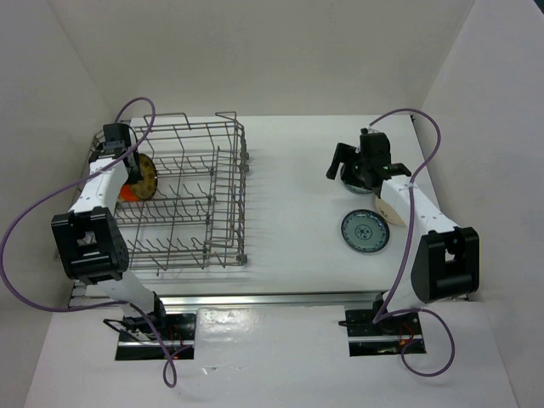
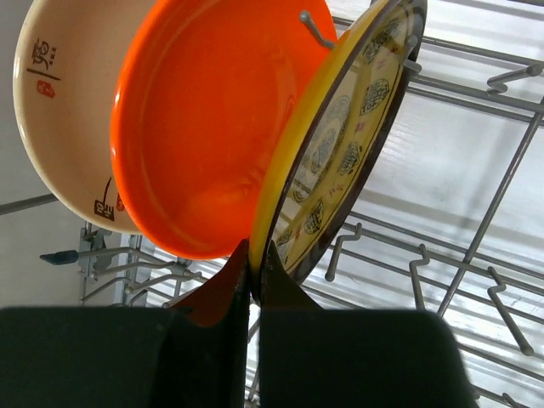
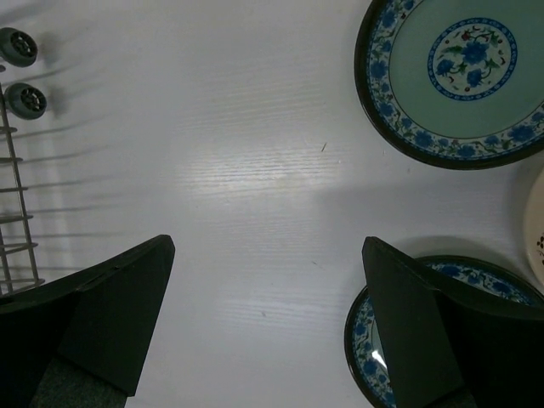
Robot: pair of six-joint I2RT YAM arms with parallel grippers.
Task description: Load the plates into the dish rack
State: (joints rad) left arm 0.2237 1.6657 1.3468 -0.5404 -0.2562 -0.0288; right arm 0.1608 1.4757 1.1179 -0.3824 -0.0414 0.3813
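The left gripper point(image 2: 253, 259) pinches the brown plate point(image 2: 340, 144) inside the dish rack point(image 1: 228, 183), and the right gripper point(image 3: 268, 280) hangs wide open near the blue plates point(image 3: 459, 76), right of the rack.

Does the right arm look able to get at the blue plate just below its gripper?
Probably yes: the right gripper hangs open just over the blue plate, with nothing lying across it.

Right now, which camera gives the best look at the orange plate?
The left wrist view: the orange plate is close up, upright between the cream plate and the yellow-patterned plate. The top view shows only an orange sliver beside the left arm. The right wrist view misses it.
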